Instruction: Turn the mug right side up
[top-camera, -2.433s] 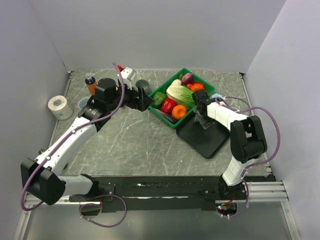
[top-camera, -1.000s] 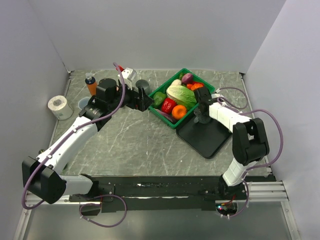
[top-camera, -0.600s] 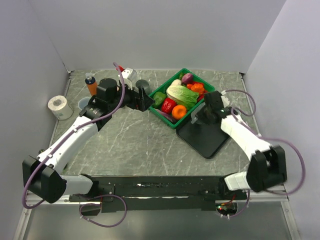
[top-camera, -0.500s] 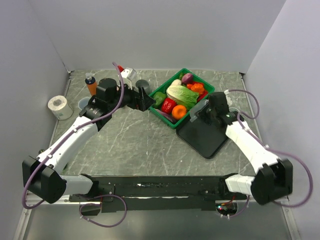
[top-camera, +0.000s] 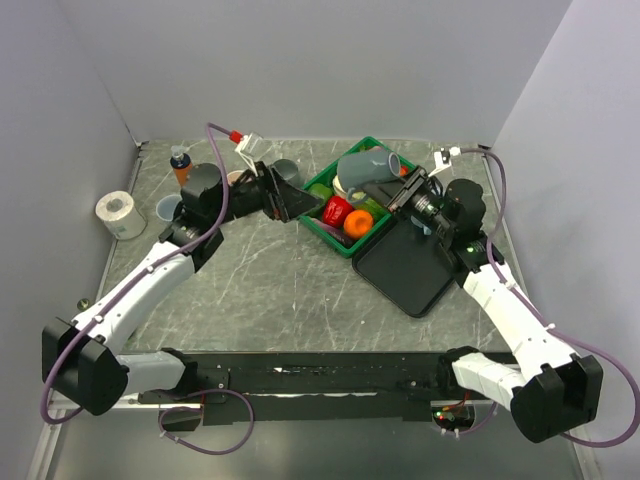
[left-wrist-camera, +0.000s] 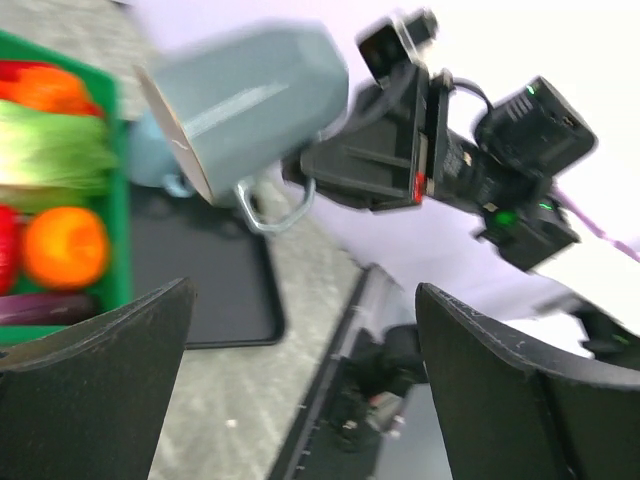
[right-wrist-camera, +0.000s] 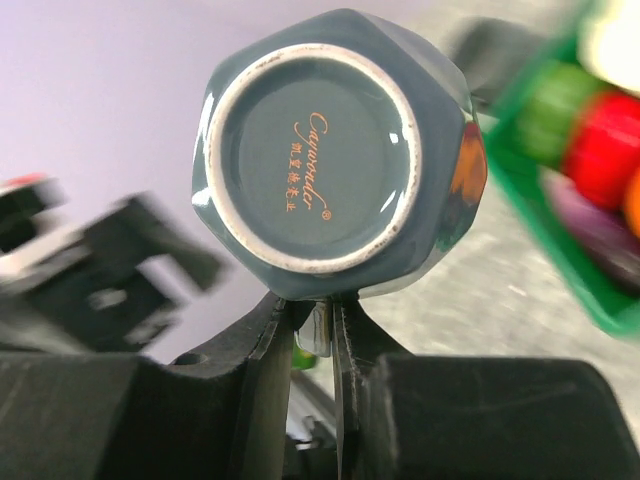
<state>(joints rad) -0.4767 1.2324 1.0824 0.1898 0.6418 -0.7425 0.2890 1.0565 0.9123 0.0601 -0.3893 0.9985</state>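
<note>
— Where's the mug?
— In the air above the basket, toward the far edge of the tabletop, tipped sideways. Right fingers pinch its handle (narrow gap).
— Left fingers?
— Spread wide, empty.

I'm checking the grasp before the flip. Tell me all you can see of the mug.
The mug is grey-blue, glossy and ceramic-looking, with faceted sides. Its round base has a pale bare ring and small orange lettering. It hangs in the air over the basket, tipped on its side. Only the right gripper touches it, jaws pinching the handle.
</note>
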